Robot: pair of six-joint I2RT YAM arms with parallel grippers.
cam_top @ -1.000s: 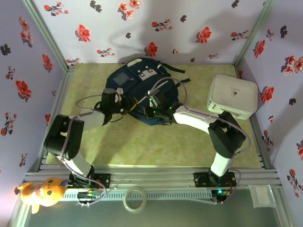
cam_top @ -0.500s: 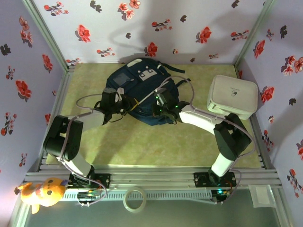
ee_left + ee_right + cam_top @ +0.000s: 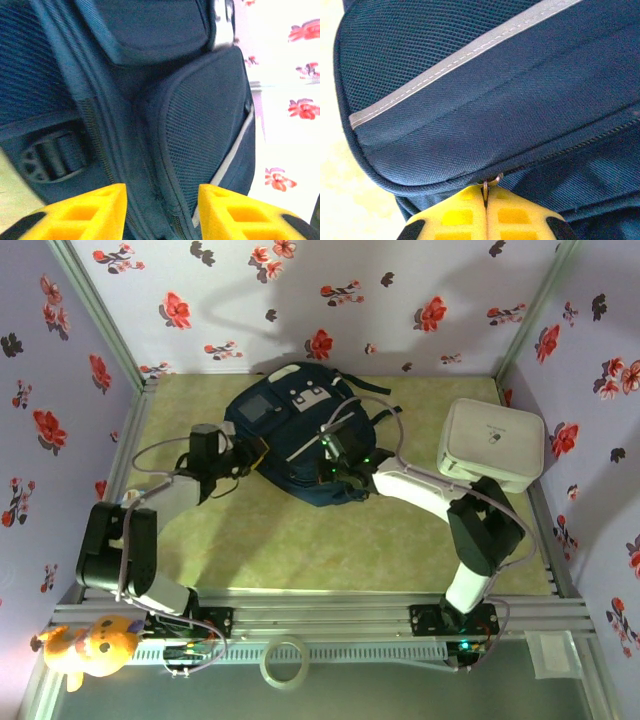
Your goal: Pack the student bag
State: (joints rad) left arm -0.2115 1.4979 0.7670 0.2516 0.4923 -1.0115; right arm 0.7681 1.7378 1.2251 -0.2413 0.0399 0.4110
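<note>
The right claw [image 3: 486, 199] pinched the zipper pull [image 3: 491, 181] on the student bag [image 3: 290, 425], but the left claw [image 3: 162, 210] hung spread beside it, so a tug might drag the bag.

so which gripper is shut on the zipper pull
The right gripper: it is closed on the small metal zipper pull of the student bag. The left gripper is open, its yellow fingers well apart.

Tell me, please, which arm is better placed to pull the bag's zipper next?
Right: the right gripper is shut on the zipper pull of the student bag; the left gripper hangs open.
</note>
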